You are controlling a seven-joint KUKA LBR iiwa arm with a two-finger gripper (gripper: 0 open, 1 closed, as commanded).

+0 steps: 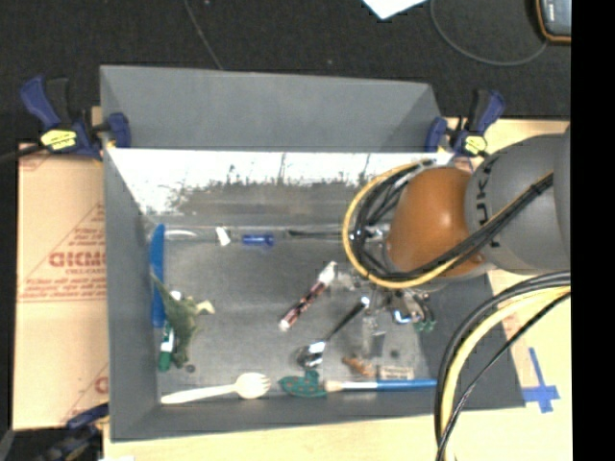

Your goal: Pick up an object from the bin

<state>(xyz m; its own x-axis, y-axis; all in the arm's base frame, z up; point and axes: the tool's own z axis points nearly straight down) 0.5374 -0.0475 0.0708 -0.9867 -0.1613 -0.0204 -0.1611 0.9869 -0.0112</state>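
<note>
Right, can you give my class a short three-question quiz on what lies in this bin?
1. True or false: the white spoon lies against the back wall of the bin.
2. On which side of the bin is the green dinosaur toy? A left, B middle, C right.
3. Fill in: the gripper hangs over the bin's ____ side.
Key: 1 false, it lies along the front wall; 2 A; 3 right.

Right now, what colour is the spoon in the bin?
The spoon is white, seen in camera view.
</note>
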